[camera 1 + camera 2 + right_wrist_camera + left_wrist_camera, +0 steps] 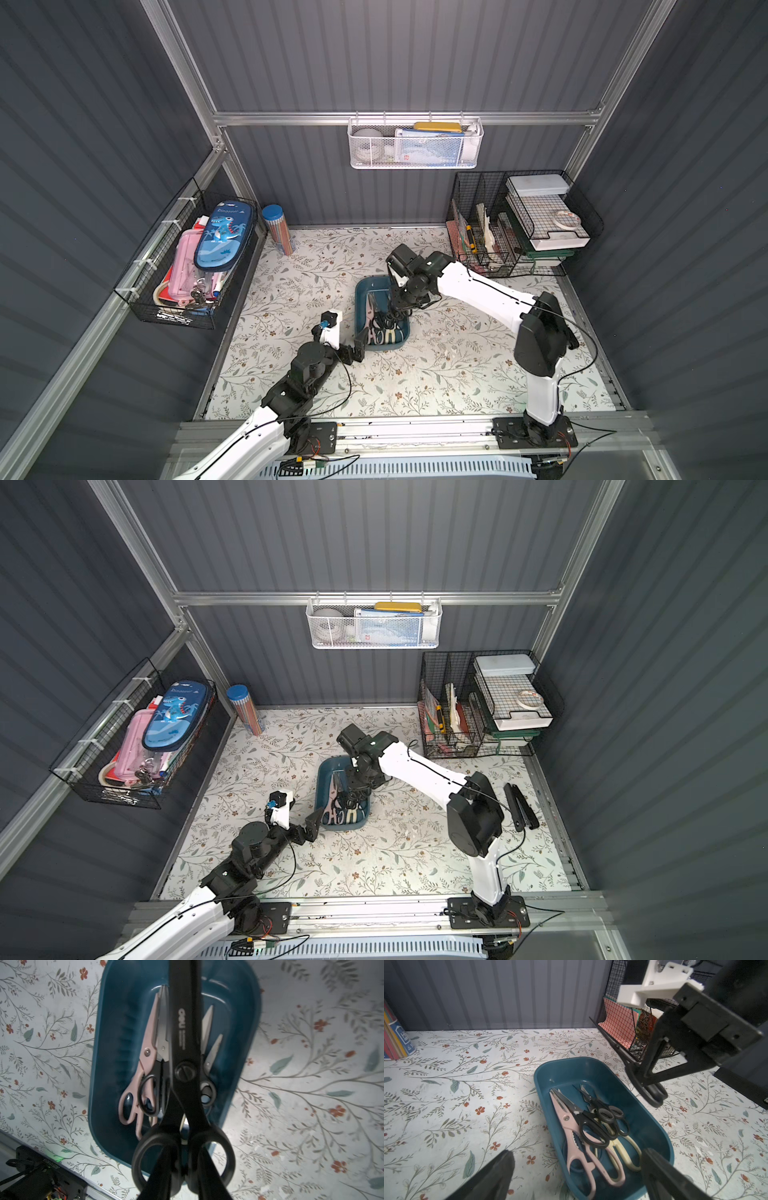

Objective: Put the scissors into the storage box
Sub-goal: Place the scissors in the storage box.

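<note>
"Right wrist view: the right claw (184, 1153) pinches the black scissors (185, 1043) at their 2 handle loops, blades along the storage box (108, 1064), at the middle of the counter (457, 374). Drop now?"

"No, I'd lower first, keeping the blades parallel to the long walls, and let go above the pink shears (571, 1130). The left claw (577, 1151) hangs spread and empty by the near rim; keep clear."

Dark grey corrugated metal walls (374, 54), framed by aluminium rails (291, 118), enclose a table covered in a white floral-patterned sheet (415, 374). A white mesh basket (415, 166) hangs on the back wall. A black wire basket (174, 318) hangs on the left wall, and a black wire rack (467, 195) stands at the table's far right corner.
</note>
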Available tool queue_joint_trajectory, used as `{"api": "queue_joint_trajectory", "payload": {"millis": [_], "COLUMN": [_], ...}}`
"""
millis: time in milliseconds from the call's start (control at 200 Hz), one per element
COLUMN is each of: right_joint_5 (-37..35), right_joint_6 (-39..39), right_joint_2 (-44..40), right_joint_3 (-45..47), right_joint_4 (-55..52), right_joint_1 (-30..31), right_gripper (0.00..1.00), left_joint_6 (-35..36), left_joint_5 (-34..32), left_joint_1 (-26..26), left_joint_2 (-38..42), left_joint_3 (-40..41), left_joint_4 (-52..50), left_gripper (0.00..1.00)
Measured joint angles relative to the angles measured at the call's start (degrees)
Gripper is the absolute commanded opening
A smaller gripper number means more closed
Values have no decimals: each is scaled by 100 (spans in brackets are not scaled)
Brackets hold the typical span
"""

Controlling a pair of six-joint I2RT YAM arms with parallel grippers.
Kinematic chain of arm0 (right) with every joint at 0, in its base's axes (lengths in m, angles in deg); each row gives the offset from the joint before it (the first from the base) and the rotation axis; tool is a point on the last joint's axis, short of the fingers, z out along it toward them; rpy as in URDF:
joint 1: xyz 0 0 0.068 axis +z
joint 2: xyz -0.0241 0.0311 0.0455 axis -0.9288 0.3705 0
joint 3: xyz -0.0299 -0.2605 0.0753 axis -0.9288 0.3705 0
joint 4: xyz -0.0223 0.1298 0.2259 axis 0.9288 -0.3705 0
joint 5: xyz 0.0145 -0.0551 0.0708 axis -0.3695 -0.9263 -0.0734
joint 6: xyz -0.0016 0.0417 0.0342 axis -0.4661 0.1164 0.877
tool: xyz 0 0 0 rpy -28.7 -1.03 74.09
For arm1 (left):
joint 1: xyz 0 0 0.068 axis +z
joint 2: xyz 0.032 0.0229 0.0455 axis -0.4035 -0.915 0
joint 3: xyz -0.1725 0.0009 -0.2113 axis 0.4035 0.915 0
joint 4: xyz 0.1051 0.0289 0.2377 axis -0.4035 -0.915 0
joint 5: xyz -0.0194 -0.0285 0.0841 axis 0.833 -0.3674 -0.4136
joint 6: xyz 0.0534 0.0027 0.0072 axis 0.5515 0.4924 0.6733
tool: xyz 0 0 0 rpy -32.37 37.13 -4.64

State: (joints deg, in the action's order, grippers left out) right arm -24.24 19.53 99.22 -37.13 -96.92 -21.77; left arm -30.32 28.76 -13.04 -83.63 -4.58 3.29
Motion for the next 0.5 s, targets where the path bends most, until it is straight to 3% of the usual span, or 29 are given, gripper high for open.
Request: {"api": "queue_joint_trajectory", "payload": {"millis": [245,500], "right_joint_5": [389,387], "right_joint_6": [264,350], "right_joint_2": [922,1051], "right_joint_3": [-402,-439], "right_joint_4": [7,7], "right_joint_1": [166,166], "right_gripper": [11,51], "left_joint_6": [-52,-184], "left_joint_5": [-26,-264], "left_joint_1": [0,0], "left_joint_2": [-492,-551], "left_joint_3": [-9,-37], "left_joint_4": [-44,-109], "left_gripper": [99,100]}}
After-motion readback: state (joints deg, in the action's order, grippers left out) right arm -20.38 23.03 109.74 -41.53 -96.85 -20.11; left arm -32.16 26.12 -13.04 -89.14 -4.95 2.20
